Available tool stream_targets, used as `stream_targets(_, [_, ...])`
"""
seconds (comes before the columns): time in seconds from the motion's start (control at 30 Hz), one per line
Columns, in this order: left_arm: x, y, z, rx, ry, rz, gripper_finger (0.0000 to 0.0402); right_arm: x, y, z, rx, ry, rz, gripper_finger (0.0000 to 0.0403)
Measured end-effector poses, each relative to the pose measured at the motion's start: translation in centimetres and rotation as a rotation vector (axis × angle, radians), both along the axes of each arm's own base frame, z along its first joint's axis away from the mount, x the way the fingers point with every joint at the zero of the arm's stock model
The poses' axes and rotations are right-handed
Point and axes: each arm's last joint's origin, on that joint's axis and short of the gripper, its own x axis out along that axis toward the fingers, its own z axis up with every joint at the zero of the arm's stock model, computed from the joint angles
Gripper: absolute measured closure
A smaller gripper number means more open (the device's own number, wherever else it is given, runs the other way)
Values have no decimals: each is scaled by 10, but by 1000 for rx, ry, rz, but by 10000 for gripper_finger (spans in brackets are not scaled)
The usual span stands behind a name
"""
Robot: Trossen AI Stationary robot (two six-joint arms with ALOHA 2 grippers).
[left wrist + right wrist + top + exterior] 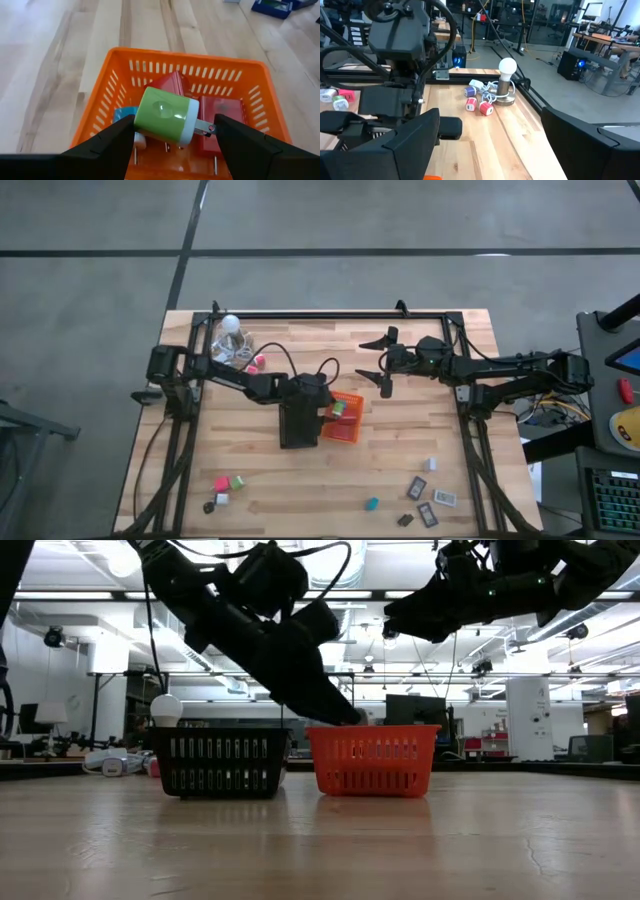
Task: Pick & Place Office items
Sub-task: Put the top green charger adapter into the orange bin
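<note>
My left gripper [175,137] hangs over the orange tray [350,430], shut on a green block [165,115] with a white end and metal prongs. In the low view this gripper [345,718] sits just above the orange tray's rim [372,728]. Red blocks [220,112] and a blue one [122,115] lie inside the tray. My right gripper [380,363] is open and raised in the air to the right of the trays, holding nothing. More small pieces lie near the table's near edge: pink and green [228,482], teal [372,503], grey-black rectangles [427,515]. My left gripper pinches the green block between its two fingers. One finger [120,135] is against the green end [142,120], and the other finger [235,135] meets the prongs [204,127] at the white end. The fingers point down from above. The block is lifted clear above the pieces in the tray.
A black tray [298,425] stands against the orange one on its left. A white ball with coiled cable [232,340] and small red and blue pieces [477,102] sit at the far left corner. A black frame [330,315] runs along the table's edges.
</note>
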Motion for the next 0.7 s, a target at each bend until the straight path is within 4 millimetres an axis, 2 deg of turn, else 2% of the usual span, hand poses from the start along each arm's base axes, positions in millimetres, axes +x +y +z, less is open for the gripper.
stream_targets(0.37, [-2,0,-3,-14,27,15,133,0,0,0,0,0,0,53])
stream_targets(0.7, [-4,1,-5,-21,70,27,133,0,0,0,0,0,-1,62])
